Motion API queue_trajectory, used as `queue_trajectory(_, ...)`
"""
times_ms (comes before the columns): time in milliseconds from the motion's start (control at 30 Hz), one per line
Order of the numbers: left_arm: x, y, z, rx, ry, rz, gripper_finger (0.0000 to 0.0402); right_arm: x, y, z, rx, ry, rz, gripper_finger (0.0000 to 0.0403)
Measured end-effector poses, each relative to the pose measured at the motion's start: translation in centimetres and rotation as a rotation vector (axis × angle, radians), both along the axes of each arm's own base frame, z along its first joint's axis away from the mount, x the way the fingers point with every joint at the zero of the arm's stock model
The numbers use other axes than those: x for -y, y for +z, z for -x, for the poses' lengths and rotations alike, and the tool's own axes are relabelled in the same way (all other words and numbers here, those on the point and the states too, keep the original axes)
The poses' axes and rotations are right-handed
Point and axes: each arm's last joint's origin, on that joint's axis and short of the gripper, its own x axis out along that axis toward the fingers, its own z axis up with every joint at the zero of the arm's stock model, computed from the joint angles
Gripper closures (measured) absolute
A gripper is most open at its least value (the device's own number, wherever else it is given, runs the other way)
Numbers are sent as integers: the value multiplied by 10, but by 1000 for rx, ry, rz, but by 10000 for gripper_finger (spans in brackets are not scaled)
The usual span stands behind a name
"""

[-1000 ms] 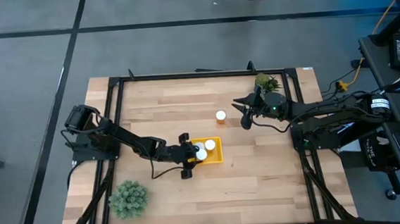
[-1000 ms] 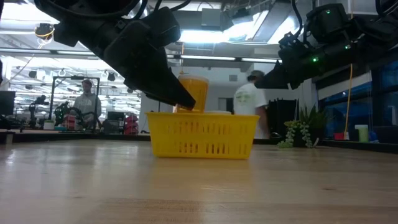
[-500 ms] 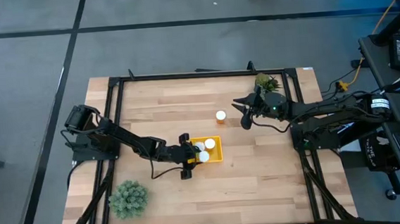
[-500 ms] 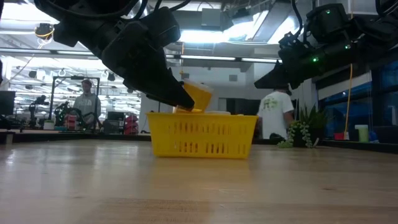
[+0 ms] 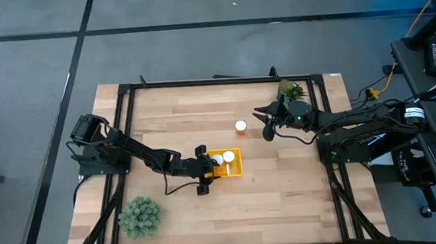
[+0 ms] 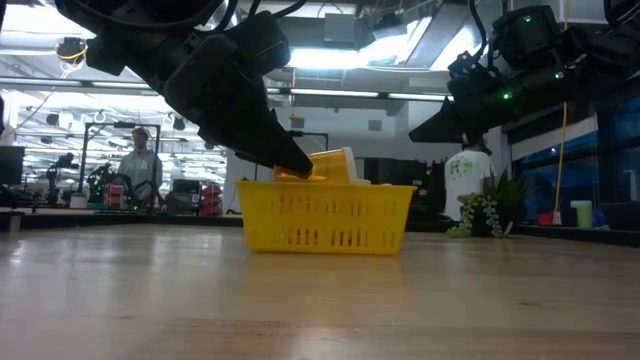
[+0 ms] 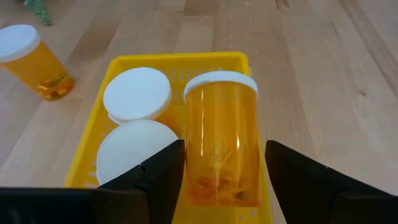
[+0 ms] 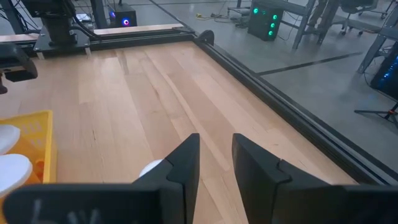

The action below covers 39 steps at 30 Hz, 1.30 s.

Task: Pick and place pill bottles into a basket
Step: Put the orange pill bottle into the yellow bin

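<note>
Orange translucent pill bottle (image 7: 221,140) lies tipped in yellow plastic basket (image 7: 214,61), between left gripper's (image 7: 221,180) spread fingers, apparently released. Fourth bottle (image 5: 240,126) remains on table; right gripper (image 5: 264,124) hovers nearby, holding nothing.

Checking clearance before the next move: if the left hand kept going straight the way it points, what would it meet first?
Probably the pill bottle between the left hand's open fingers, lying tilted in the yellow basket; beyond it comes the basket's far wall.
</note>
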Motion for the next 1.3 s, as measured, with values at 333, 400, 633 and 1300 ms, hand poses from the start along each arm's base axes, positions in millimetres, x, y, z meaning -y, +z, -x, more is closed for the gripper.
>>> queue_trajectory(333,0,0,0,-1,-1,1,227,0,0,0,0,0,0,304)
queue_trajectory(400,0,0,0,-2,-4,3,229,0,0,0,0,0,0,304)
queue_trajectory(633,0,0,0,-2,-8,-6,217,0,0,0,0,0,0,304)
queue_trajectory(1300,0,0,0,-2,-16,-12,196,0,0,0,0,0,0,304)
